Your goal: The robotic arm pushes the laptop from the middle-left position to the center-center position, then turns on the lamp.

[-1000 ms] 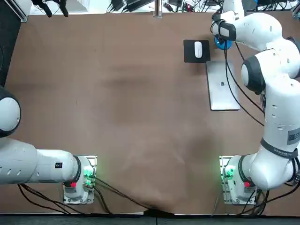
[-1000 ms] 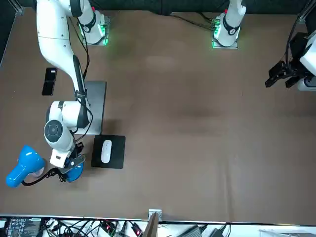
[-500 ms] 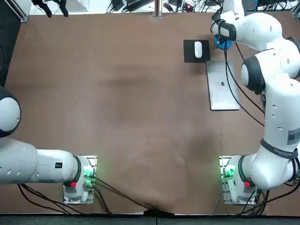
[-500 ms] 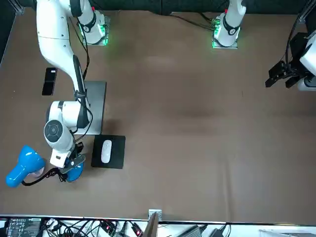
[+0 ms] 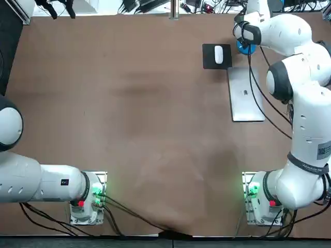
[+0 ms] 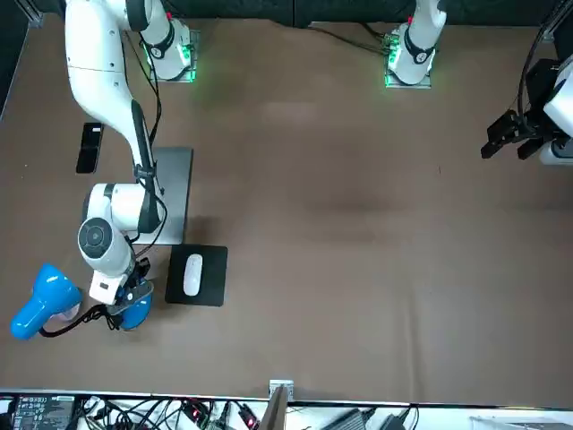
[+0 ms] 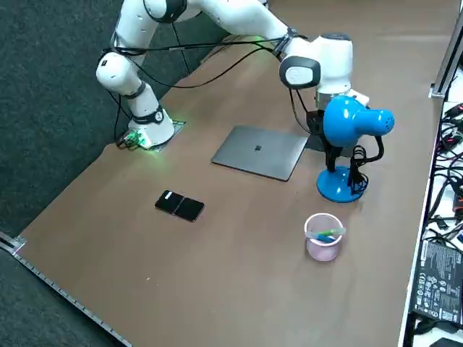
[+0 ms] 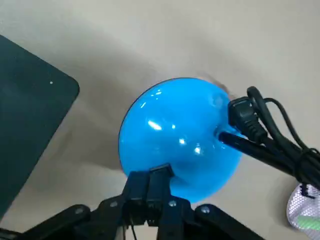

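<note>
Lamp (image 7: 347, 121) stands at the bench's (image 5: 129, 103) far right, head pointing to the robot's right; the closed laptop (image 5: 245, 94) beside it runs lengthwise away from the robot. Right gripper (image 8: 152, 175): jaws pressed together, tips on the lamp's blue base.

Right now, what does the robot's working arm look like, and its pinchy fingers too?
The right arm is glossy white and rounded, with dark grey rings at its joints. Thin black cables hang along it, a small label sits low on it, and its mount glows green. The right gripper, over the round blue lamp base, is black with two slim fingers shut together.
</note>
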`<state>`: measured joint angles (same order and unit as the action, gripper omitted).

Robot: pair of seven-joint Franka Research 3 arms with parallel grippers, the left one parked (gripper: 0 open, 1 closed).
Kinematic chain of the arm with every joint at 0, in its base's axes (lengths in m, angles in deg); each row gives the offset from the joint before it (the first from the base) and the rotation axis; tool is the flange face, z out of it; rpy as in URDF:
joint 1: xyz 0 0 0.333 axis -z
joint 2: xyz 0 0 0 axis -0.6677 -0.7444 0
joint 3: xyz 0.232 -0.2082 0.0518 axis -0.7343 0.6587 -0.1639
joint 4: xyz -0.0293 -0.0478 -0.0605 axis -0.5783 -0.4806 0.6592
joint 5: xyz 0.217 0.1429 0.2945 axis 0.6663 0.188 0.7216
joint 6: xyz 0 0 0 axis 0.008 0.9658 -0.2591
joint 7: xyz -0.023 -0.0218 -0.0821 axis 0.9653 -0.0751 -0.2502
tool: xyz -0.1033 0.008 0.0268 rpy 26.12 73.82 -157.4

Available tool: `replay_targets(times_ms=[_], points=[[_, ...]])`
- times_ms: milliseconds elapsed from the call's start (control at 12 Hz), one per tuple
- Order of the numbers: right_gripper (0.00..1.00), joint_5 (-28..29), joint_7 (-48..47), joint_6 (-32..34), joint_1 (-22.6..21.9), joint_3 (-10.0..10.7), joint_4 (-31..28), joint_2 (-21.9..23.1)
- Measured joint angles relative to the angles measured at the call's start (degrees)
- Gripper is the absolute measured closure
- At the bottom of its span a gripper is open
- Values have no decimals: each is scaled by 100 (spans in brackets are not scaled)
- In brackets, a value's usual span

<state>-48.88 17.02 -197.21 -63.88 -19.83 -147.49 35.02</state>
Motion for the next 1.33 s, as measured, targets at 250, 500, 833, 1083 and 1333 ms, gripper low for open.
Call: replay_targets(times_ms=[250, 500, 833, 1083, 1333], points=[[98, -1, 2, -21, 15, 0, 0, -19], [98, -1, 2, -28, 19, 1, 1, -27], [98, -1, 2, -29, 19, 1, 8, -28], [98, 0, 1, -8, -15, -5, 28, -26], [98, -1, -10, 404, -158, 51, 138, 105]])
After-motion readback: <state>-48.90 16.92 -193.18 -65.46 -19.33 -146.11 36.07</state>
